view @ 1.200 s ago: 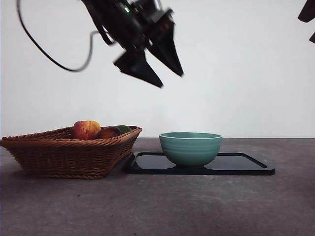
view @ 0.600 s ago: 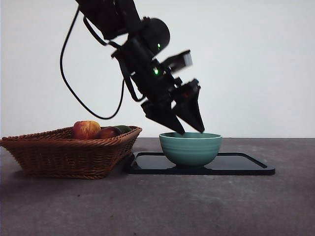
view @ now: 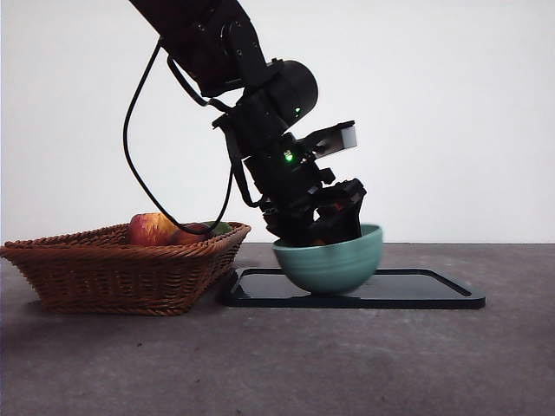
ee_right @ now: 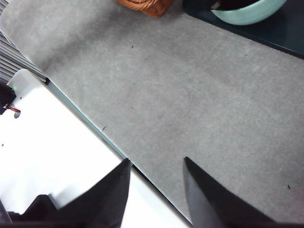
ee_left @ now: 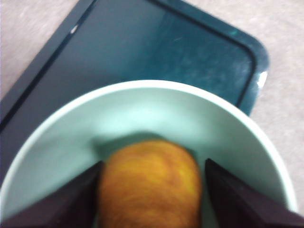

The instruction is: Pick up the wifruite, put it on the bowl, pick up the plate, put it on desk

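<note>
Dropped into bowl (view: 334, 264), tipping it: left gripper (ee_left: 151, 190) closing on wifruite (ee_left: 149, 185), fruit inside bowl; right gripper (ee_right: 154, 178) apart, far off.

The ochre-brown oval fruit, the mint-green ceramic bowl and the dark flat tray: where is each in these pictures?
Ochre-brown oval fruit (ee_left: 149, 183): left wrist view, middle of its skin.
Mint-green ceramic bowl (view: 334, 264): front view, outer wall below the tilted rim.
Dark flat tray (view: 429, 290): front view, bare surface beside the bowl.
</note>
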### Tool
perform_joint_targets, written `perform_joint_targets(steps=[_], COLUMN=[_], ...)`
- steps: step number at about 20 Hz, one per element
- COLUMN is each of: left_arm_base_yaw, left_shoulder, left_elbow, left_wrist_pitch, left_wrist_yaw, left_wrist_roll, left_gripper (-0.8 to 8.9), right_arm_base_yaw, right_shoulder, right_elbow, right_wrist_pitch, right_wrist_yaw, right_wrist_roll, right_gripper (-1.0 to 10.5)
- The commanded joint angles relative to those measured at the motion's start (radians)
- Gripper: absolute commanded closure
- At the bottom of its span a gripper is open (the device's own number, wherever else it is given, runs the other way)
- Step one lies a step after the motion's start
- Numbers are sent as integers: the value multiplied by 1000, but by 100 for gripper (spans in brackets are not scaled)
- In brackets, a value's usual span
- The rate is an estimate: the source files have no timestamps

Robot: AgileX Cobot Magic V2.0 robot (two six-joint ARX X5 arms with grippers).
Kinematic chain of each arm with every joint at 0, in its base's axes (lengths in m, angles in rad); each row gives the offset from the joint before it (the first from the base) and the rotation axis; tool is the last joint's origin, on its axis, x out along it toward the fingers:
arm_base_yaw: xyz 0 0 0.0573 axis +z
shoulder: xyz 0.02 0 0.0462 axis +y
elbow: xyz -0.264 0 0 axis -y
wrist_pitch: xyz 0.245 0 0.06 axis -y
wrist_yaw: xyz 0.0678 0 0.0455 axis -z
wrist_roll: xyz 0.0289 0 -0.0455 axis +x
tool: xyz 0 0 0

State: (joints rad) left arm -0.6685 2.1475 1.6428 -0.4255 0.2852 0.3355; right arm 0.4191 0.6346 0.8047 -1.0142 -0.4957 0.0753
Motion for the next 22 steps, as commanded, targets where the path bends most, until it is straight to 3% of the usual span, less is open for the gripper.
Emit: perform_joint_targets(steps=[1,10,17,22], left_arm_base_yaw=[-12,-12,24,69], left_shoulder=[30,-51,-321,-542], left_elbow=[34,69,69,69], left_wrist_pitch=[5,-16,-58,-203], left_wrist_yaw=[-5,-5,-5,-5], left_wrist_roll=[14,-79,-248,-315], left_gripper=[660,694,694,693], right_arm_base_yaw=[7,7,7,7], right_shoulder=[-5,-18,-18,-18], right_elbow=[10,10,10,10], right_wrist_pitch=[2,-1,5,19], right_wrist_yaw=[-2,-2,-1,-1], right_wrist_roll=[-5,-5,-5,-5], right_gripper=[769,769,769,769])
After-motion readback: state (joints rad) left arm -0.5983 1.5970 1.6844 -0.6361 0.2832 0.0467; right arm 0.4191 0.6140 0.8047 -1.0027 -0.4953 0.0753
